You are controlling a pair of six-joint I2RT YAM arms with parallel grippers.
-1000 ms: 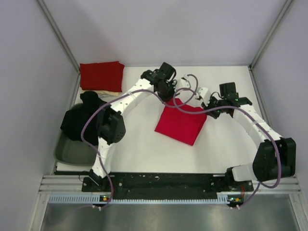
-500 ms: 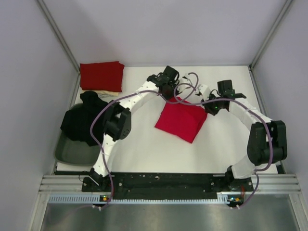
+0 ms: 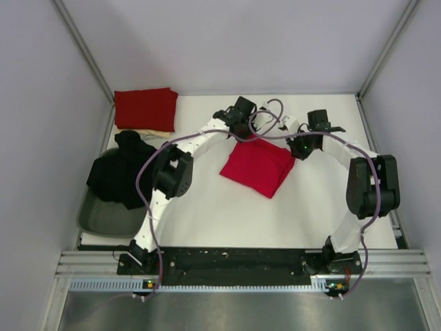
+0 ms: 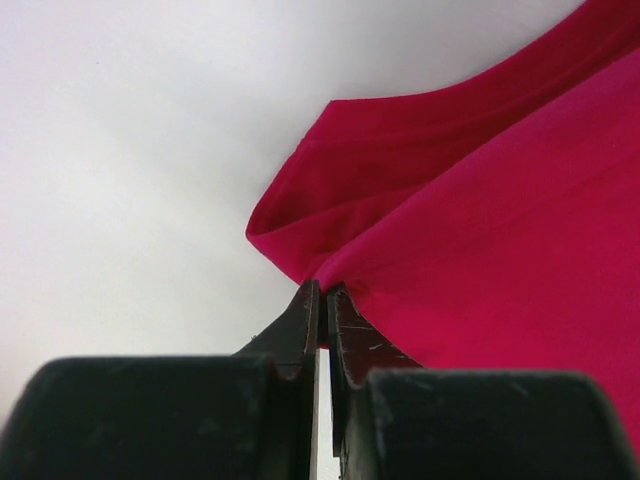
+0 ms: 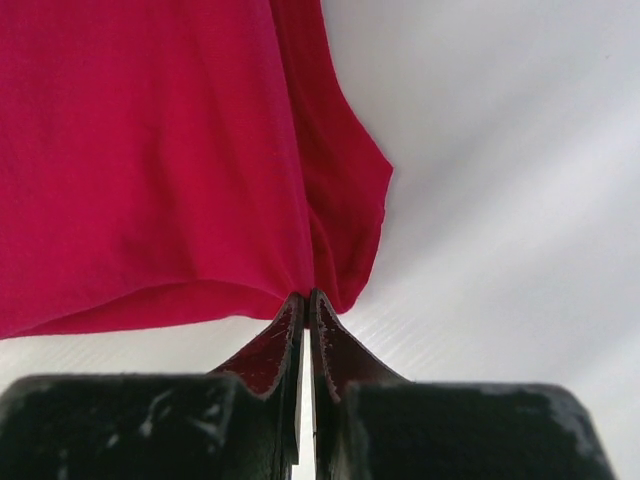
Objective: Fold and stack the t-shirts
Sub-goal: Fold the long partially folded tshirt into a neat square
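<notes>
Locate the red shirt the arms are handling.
Top view: the folded red shirt lies just right of centre, its far corners pinched by the left gripper and right gripper. The other red shirt sits in the far-left corner.

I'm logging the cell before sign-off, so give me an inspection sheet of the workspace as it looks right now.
Surface: white table.
Job's things: folded red shirt at centre; second red shirt on a cream shirt, far-left corner.
Clutter: black cloth draped over a grey bin, left edge.
Grippers: left fingers and right fingers each shut on a far corner of the folded red shirt.
Cables: purple cables loop loosely along both arms.
Surroundings: plain grey walls, metal frame.
</notes>
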